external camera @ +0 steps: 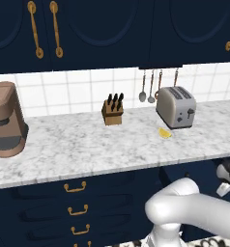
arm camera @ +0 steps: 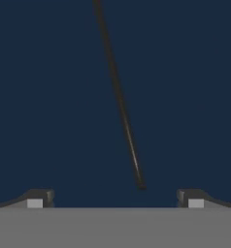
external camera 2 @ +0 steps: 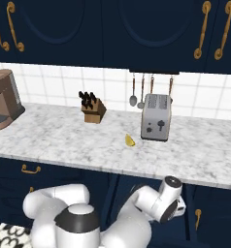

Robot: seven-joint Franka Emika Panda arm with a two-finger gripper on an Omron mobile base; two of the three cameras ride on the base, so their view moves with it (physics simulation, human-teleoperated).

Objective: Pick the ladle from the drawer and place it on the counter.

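A thin black ladle (arm camera: pixel 118 97) lies on the navy floor of the drawer (arm camera: pixel 49 97). Its slim straight handle runs from the top of the hand view down to an end just above the fingertips. The bowl is out of frame. My gripper (arm camera: pixel 115 199) hangs over that handle end, open, with its two tips wide apart and nothing between them. In both base views the arm bends down below the front edge of the white marble counter (external camera: pixel 88 144) (external camera 2: pixel 64 140), and its wrist (external camera 2: pixel 168 198) sits under the worktop.
On the counter stand a silver toaster (external camera: pixel 176 107) (external camera 2: pixel 155 117), a knife block (external camera: pixel 112 111) (external camera 2: pixel 93 110), a brown coffee machine (external camera: pixel 7 125) (external camera 2: pixel 3 99) and a yellow wedge (external camera: pixel 165 133) (external camera 2: pixel 130 140). Spoons hang on the wall (external camera: pixel 147 89). Narrow drawers with brass pulls (external camera: pixel 76 187) lie to the left.
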